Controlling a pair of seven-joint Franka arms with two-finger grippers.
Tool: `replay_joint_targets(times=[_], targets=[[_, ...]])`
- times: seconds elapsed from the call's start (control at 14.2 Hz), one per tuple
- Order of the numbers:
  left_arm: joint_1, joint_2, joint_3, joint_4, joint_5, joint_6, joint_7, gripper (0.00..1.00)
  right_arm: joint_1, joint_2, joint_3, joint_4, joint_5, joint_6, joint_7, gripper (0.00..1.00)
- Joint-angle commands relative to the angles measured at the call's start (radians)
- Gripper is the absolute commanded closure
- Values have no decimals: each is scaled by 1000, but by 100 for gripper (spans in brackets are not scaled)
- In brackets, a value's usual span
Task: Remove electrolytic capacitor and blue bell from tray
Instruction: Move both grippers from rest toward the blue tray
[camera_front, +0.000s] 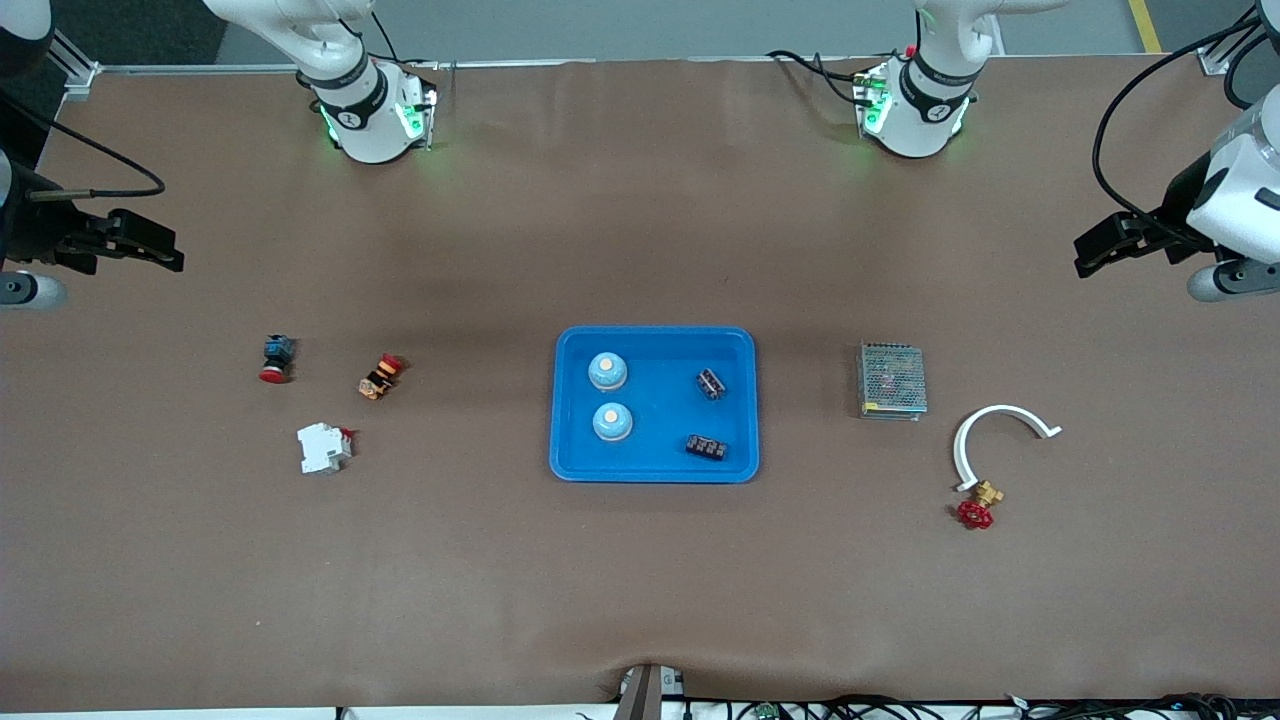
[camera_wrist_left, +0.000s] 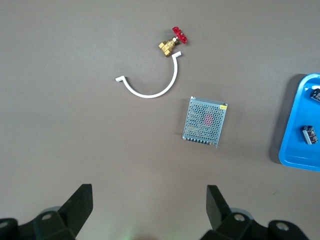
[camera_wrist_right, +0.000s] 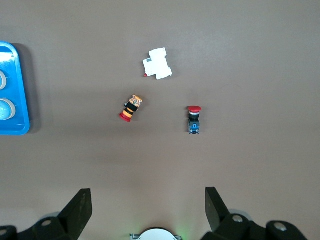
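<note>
A blue tray lies mid-table. In it are two pale blue bells toward the right arm's end and two dark capacitors toward the left arm's end. My left gripper hangs open and empty over bare table at the left arm's end. My right gripper hangs open and empty over bare table at the right arm's end. In the left wrist view the left gripper is open, with the tray's edge and a capacitor in sight. In the right wrist view the right gripper is open, with the tray's edge and a bell showing.
Toward the left arm's end lie a metal mesh power supply, a white curved clip and a brass valve with a red handle. Toward the right arm's end lie a blue-red push button, an orange-red button and a white breaker.
</note>
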Motion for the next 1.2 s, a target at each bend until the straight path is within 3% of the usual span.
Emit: replay_joint_targets(times=[0.0, 0.71, 0.92, 1.13], targets=[[-3, 5, -5, 15, 5, 0, 5, 0, 3, 0, -1, 6, 10, -9, 1, 0], [-13, 18, -10, 32, 2, -2, 5, 0, 51, 0, -1, 8, 13, -6, 15, 0], [-30, 25, -13, 33, 1, 0, -9, 0, 89, 0, -1, 8, 51, -5, 39, 0], [-72, 84, -24, 33, -28, 15, -18, 0, 123, 0, -1, 3, 60, -5, 99, 0]])
